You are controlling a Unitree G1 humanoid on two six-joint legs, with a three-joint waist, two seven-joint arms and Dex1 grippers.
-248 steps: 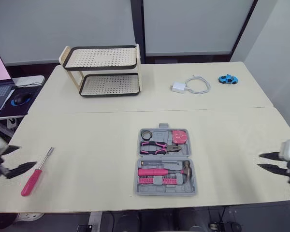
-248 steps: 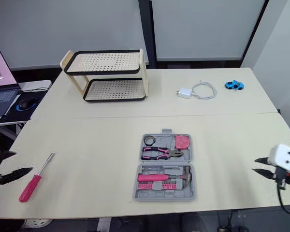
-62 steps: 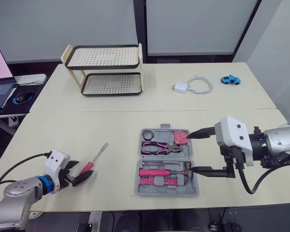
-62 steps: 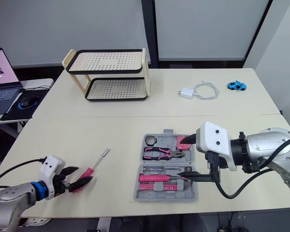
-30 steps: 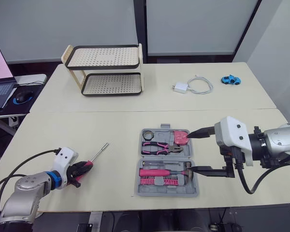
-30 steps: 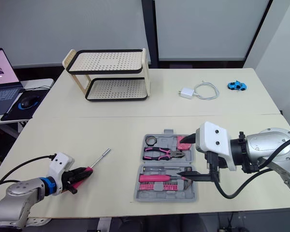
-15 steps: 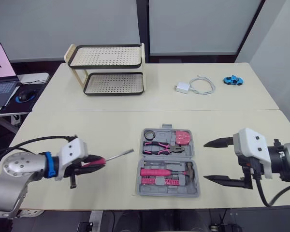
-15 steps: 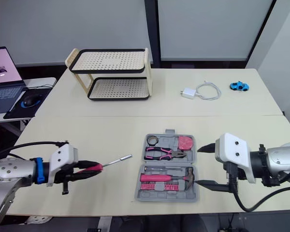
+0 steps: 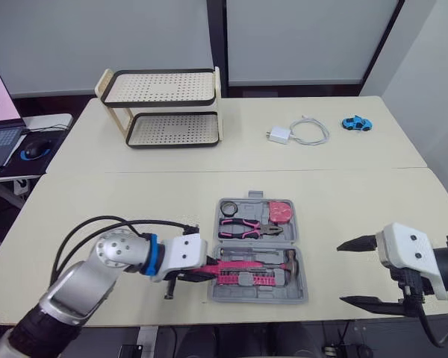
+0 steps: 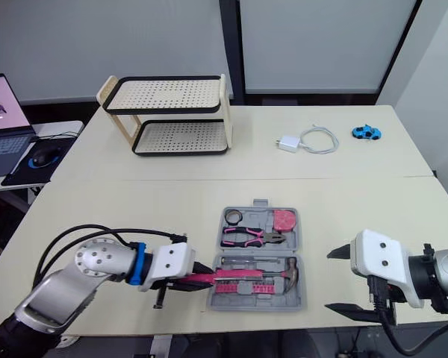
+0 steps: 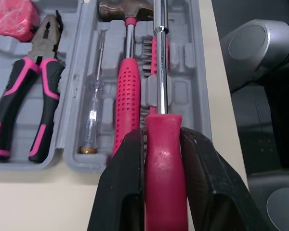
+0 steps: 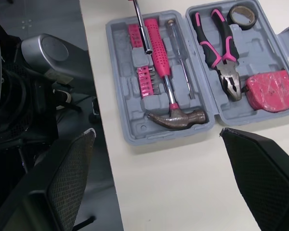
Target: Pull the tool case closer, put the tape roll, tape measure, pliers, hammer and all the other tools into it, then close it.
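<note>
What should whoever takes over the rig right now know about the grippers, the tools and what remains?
Left gripper: shut on the screwdriver by its pink handle, shaft over the near half of the case, beside the hammer.
Right gripper: open, holding nothing, hovering right of the case.
Case: open, near the front edge of the table.
Done: tape roll, tape measure and pliers lie in the far half, hammer in the near half.
Left: seat the screwdriver, release it, close the case.
</note>
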